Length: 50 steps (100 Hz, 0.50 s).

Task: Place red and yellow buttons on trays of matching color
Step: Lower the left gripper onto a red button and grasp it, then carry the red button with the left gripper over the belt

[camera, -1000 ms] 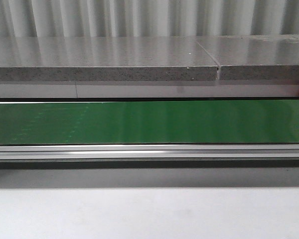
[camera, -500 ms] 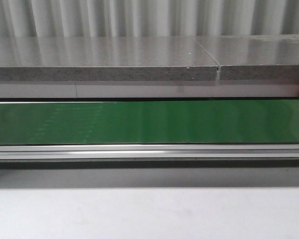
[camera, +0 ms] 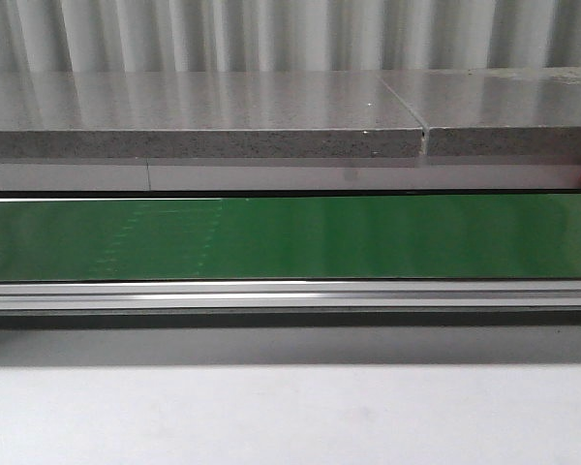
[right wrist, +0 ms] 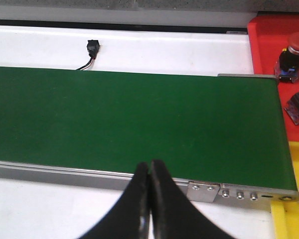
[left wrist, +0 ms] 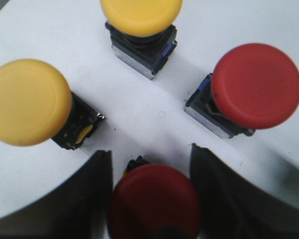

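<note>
Faint pale marks on the glossy green belt (camera: 290,237) shifted rightward since a second ago. Left gripper (left wrist: 152,199) half open, closing around a domed red button (left wrist: 154,201) on white tabletop, beside another red button (left wrist: 256,84) and two yellow buttons (left wrist: 29,102). Right gripper (right wrist: 149,172) pinched closed, empty, above belt; red tray (right wrist: 269,45) with buttons at belt's end.
</note>
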### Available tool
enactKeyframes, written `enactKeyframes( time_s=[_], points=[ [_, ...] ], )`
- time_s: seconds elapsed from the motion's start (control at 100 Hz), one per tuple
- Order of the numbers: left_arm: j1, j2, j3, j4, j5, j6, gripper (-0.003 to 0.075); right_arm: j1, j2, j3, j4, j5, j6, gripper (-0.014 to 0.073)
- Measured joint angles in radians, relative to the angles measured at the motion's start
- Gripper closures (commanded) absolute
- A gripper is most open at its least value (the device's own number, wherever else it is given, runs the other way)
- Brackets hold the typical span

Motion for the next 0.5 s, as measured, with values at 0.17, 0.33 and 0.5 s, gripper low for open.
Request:
enactKeyframes(
  time_s=[0.17,0.33,0.5],
  points=[
    [0.0,-0.009,0.0,0.0,0.03,0.002,0.0741,0.0,0.0,0.0,0.0,0.0,0.0,0.0662],
    [0.0,-0.085,0.0,0.0,0.069,0.015,0.0741,0.0,0.0,0.0,0.0,0.0,0.0,0.0662],
    [-0.003,-0.225,0.0,-0.021,0.091,0.057,0.0741,0.0,0.0,0.0,0.0,0.0,0.0,0.0662]
  ],
)
